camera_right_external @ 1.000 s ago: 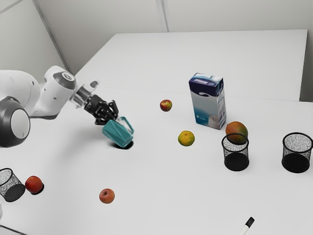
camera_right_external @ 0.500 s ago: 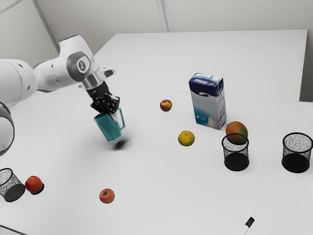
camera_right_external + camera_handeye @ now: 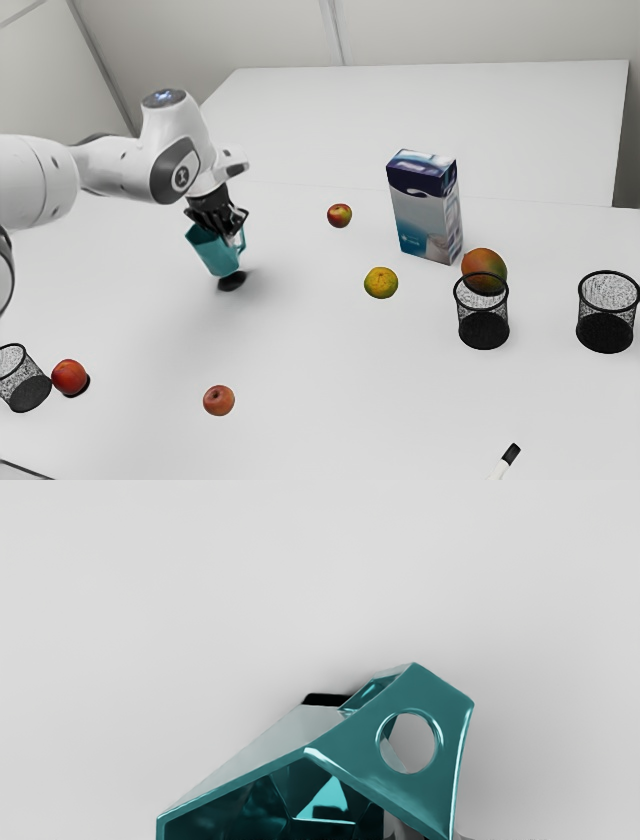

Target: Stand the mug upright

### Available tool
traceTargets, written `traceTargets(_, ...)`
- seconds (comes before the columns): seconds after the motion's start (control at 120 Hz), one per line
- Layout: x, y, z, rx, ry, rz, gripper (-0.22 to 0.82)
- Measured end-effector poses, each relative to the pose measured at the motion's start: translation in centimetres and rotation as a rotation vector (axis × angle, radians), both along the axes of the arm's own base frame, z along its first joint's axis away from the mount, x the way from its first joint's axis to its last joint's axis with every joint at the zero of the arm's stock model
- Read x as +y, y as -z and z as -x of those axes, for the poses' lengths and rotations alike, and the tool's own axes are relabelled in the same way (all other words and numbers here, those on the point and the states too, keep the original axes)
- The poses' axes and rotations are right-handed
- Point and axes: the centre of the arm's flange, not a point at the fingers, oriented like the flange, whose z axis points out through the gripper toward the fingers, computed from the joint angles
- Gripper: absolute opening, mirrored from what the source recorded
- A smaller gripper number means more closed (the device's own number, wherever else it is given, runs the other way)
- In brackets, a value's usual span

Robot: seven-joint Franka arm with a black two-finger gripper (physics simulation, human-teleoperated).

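STATUS: we are grasping the mug [image 3: 212, 252] in our jaws, left of frame centre, above the worktop [image 3: 330, 380] | CHANGE: its lean is lessening | EFFECT: we are nearing upright, some tilt and the set-down apparently remaining

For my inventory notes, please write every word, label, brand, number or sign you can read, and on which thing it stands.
No text can be read for certain.
Carton: small pale marks low on its front, too small to read.
Robot arm: a small mark on its round joint cover, too small to read.
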Motion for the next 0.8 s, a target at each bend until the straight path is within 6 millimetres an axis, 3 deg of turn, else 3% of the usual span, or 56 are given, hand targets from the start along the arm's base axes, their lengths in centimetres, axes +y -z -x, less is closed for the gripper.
traceTargets(0.533,-1.0,3.5,0.6,0.011,-0.101,0.022,-0.18)
traceTargets(0.7,-2.4,3.0,0.6,0.004,-0.092,0.029,0.19)
traceTargets(0.8,-2.4,1.8,0.7,-0.013,-0.098,0.031,0.35)
